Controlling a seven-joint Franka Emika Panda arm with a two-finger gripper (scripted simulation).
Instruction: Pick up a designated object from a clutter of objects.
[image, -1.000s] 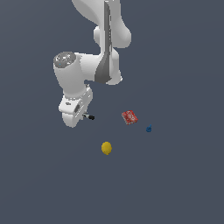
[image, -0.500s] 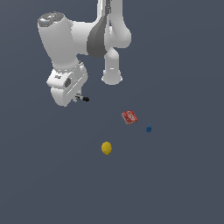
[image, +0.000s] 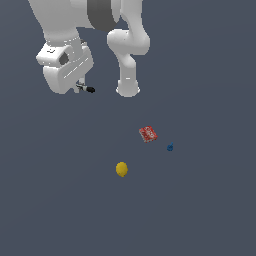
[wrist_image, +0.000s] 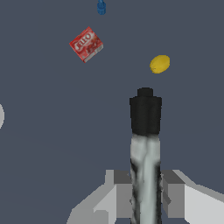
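three loose items lie on the dark grey floor (image: 210, 210), well apart from the raised arm: a flat red packet (image: 148, 134), a tiny blue piece (image: 170, 147) just beside it toward the exterior view's right, and a yellow ball (image: 121, 169) nearer the camera and a little toward the exterior view's left. none of them touch each other, and nothing lies between them and the gripper (image: 80, 88). the arm's white base column (image: 128, 75) stands behind the packet, toward the top of the exterior view.

the gripper is high above the floor at the exterior view's upper left, clenched on the thin rod (image: 86, 89). in that view the rod's black tip and a short bit of pale shaft poke out from under the white hand, and the fingers themselves, but for their ends, are hidden by the hand's body.

the wrist view gives what the exterior view hides: the rod (wrist_image: 145, 148) runs straight out between the two grey fingers (wrist_image: 174, 194), which press on its silvery-white shaft from both sides, the black end pointing away from the hand. past that tip, far below, the ball (wrist_image: 159, 64), the packet (wrist_image: 86, 44) with white lettering on its face, and the blue piece (wrist_image: 101, 7) show on the floor.
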